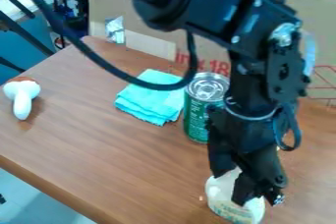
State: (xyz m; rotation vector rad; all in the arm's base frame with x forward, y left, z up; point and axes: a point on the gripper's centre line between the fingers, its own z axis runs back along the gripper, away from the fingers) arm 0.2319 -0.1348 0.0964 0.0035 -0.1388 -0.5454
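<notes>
Gripper (241, 187) at white container (220, 196), lower right; can't tell whether gripping. Can (195, 120), cloth (150, 100) near center; mushroom (22, 101) left.

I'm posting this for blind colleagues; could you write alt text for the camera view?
A black robot gripper hangs down at a white container on a brown table. Behind are a green can and a folded turquoise cloth; a white mushroom-shaped object lies at the picture's left.
</notes>
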